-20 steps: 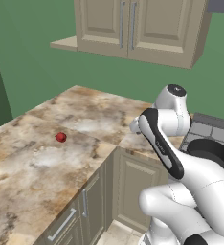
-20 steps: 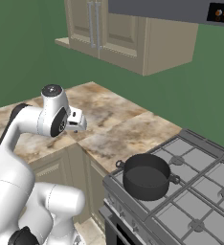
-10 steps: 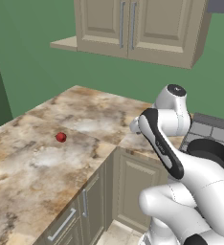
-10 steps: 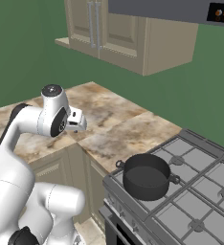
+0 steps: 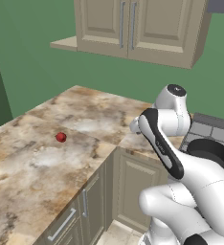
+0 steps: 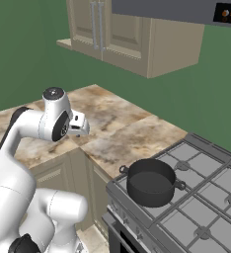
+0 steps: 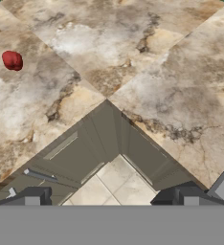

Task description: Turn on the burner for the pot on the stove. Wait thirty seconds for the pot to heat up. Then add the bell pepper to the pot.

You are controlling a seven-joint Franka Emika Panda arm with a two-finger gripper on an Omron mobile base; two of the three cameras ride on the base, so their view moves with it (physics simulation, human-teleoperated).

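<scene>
The bell pepper [image 5: 61,137] is a small glossy red lump lying alone on the marble counter's left arm, and it sits at the upper left of the hand view [image 7: 12,60]. The dark grey pot [image 6: 151,182] stands on the front left grate of the stove [image 6: 206,207]; its rim [image 5: 209,152] peeks out behind my arm. My gripper [image 7: 109,197] hangs open and empty above the counter's inner corner, well apart from both pepper and pot. Its hand [image 6: 78,124] juts from the arm's wrist over the counter edge.
Beige wall cabinets [image 5: 133,28] hang over the L-shaped marble counter [image 5: 32,167]. Base cabinet doors [image 7: 80,153] and floor tiles [image 7: 118,182] lie below the gripper. A range hood [image 6: 186,10] sits above the stove. A green wall runs behind.
</scene>
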